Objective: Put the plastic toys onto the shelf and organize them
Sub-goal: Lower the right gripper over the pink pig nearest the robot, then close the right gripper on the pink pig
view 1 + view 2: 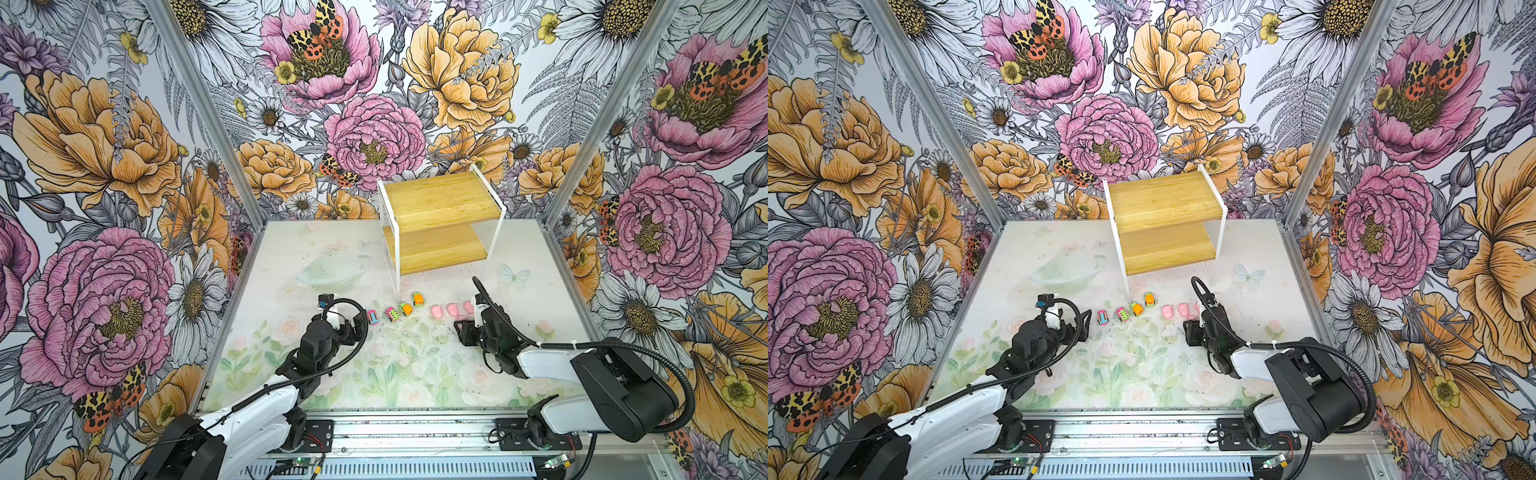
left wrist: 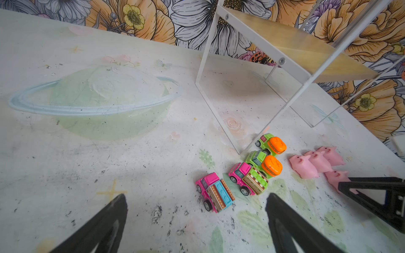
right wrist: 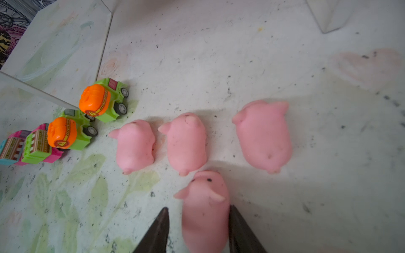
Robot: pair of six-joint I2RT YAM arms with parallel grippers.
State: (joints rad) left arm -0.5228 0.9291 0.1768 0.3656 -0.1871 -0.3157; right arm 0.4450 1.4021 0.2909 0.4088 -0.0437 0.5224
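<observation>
Right wrist view gives the clearest reading of progress: the right gripper (image 3: 198, 207) has its jaws narrow on either side of one pink pig (image 3: 205, 195). One finger (image 3: 237, 221) lies against the pig's flank, while a sliver of table (image 3: 328, 197) shows between the other finger and the toy. I judge the grip not yet made, and the pig seems to be resting on the table. Just beyond the fingertips, three more pigs (image 3: 186, 142) sit in a loose row, and further off to one side of them are the two orange-and-green cars (image 3: 98, 100). The left gripper (image 2: 197, 196) stands wide and empty above the table. The pink car with blue trim (image 2: 215, 192) lies just ahead of its fingertips and the pink car with green trim (image 2: 248, 178) is a little further on. In both top views the shelf (image 1: 440, 199) stands well beyond both grippers, and both of its boards carry no toys. By my reckoning the task has barely begun. All eight plastic toys are still off the shelf, this pig looks to be the first pick, and every placing and the sorting by kind are still to do.
</observation>
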